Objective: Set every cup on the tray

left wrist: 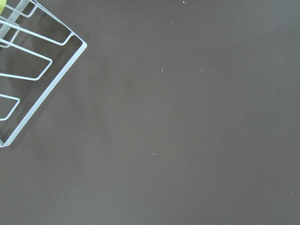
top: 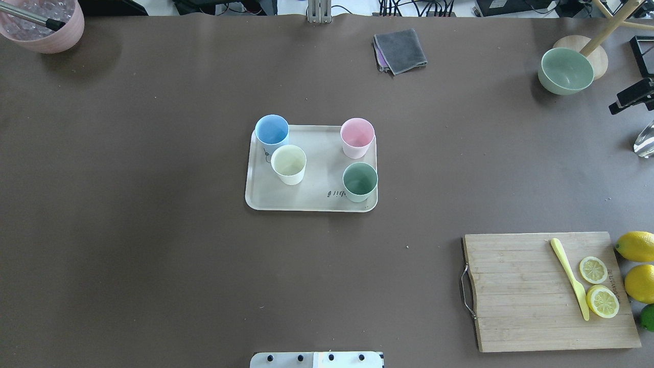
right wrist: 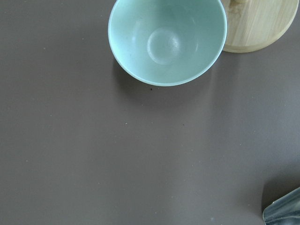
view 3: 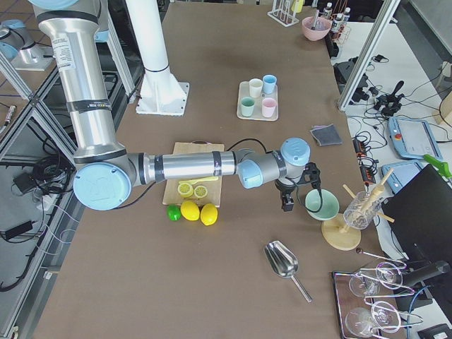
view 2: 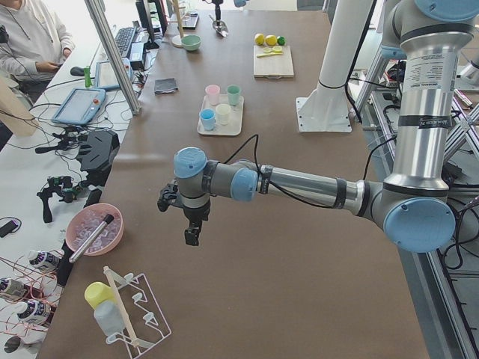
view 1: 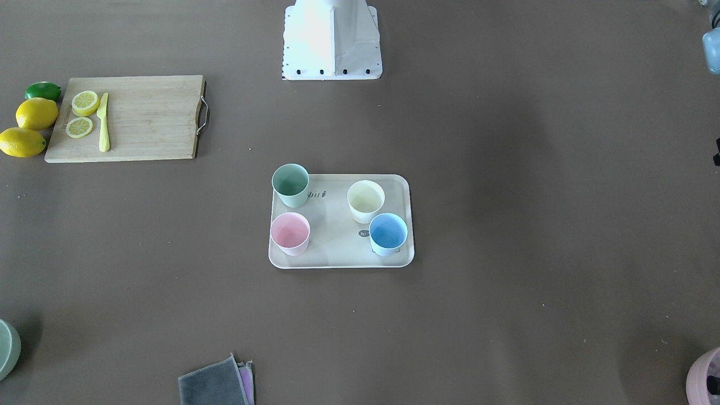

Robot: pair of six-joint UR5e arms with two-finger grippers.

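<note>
The beige tray [view 1: 337, 225] lies at the table's middle, also in the overhead view [top: 317, 197]. Four cups stand upright on it: mint green [view 1: 290, 184], cream-white [view 1: 365, 201], pink [view 1: 289, 233] and light blue [view 1: 388, 233]. My left gripper [view 2: 192, 238] hangs over bare table near the left end, far from the tray. My right gripper [view 3: 286, 205] hangs next to the green bowl [view 3: 321, 205] near the right end. Neither wrist view shows its fingers, so I cannot tell whether either gripper is open or shut.
A wooden cutting board [top: 531, 306] carries lemon slices and a yellow knife [top: 569, 278], with whole lemons [top: 636, 245] beside it. A folded grey cloth [top: 400, 50] lies at the far edge. A pink bowl [top: 43, 23] and a wire rack [left wrist: 28, 70] stand at the left end.
</note>
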